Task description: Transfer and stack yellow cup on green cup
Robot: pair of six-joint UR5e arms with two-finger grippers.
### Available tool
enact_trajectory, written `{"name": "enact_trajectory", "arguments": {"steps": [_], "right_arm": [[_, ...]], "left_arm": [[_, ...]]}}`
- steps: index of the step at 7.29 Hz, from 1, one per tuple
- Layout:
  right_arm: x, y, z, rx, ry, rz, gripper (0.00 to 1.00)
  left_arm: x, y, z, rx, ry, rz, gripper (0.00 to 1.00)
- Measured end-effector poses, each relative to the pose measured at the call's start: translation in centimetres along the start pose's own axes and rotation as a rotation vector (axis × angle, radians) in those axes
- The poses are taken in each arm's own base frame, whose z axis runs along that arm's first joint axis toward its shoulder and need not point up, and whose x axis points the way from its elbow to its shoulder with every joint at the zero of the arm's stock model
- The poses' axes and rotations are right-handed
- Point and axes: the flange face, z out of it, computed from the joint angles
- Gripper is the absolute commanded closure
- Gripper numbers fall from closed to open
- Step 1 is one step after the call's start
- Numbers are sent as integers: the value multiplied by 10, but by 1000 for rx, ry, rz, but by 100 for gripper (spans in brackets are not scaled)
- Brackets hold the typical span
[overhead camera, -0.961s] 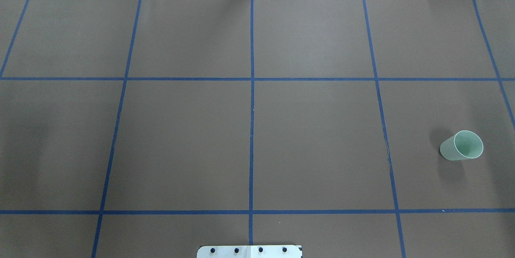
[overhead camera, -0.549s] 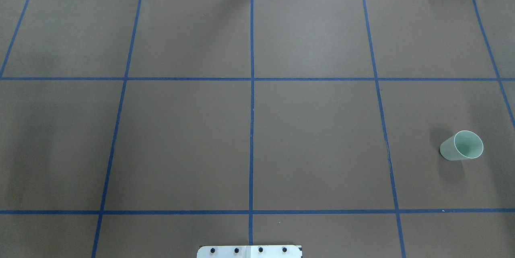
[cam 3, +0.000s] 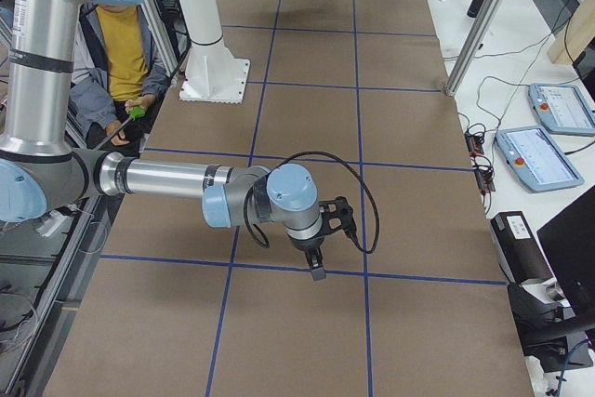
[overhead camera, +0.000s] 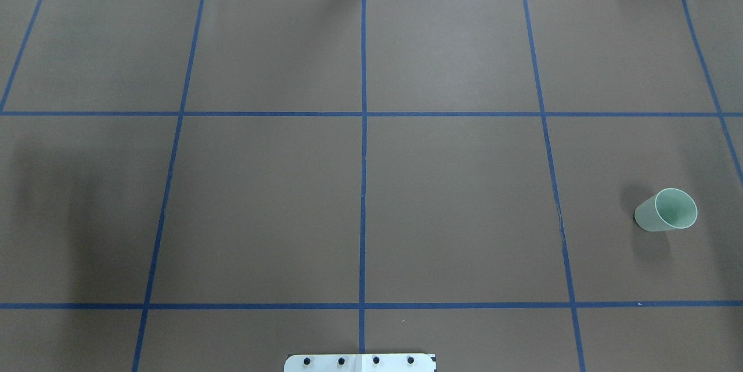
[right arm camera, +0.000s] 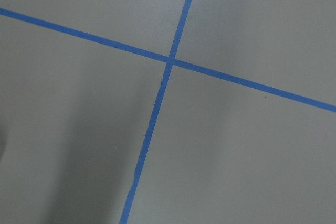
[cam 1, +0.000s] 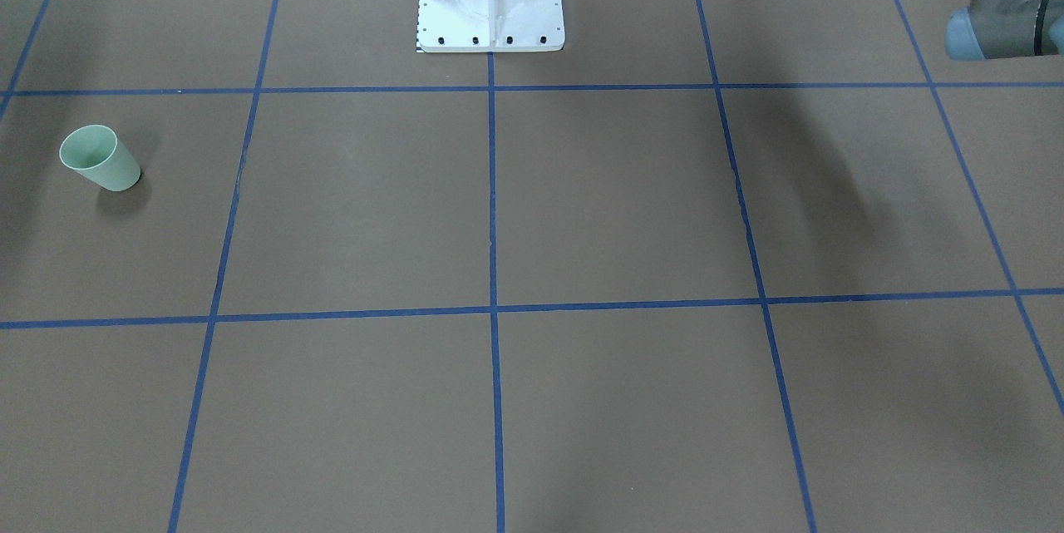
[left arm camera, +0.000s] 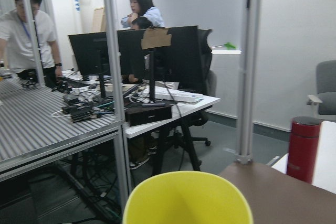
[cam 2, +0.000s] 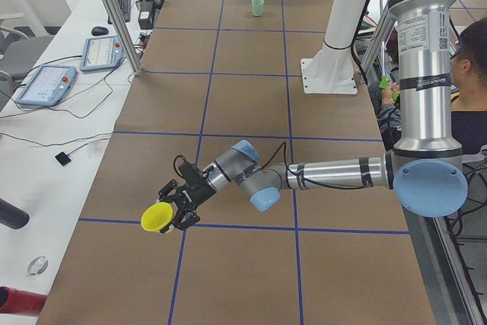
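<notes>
The small, bright yellow, tapered plastic cup (cam 2: pixel 157 218) lies tipped on its side at the tip of the left gripper (cam 2: pixel 175 209), near the brown table's (cam 2: pixel 251 279) left end, mouth turned away from the arm; that claw clamps it, about two-thirds open; the right gripper (cam 3: pixel 318 271) is fully open and empty. The pale mint-green plastic tumbler (overhead camera: pixel 666 210) stands upright, well apart, towards the right end; the white label (cam 2: pixel 421 36) on the left arm is too small to read; a dark red bottle (left arm camera: pixel 304 148) stands beyond the cup.

Green cup (overhead camera: pixel 666 210) on brown table (overhead camera: pixel 453 198)
</notes>
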Motion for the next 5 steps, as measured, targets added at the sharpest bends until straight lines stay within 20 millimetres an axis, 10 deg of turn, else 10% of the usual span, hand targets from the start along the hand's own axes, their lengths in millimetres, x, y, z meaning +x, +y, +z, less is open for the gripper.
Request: {"name": "enact_trajectory", "arguments": {"steps": [5], "right_arm": [[-5,-7,-3,66,-34,-57,0]], "left_arm": [[265,-29,-72,-26,467,125,89]]}}
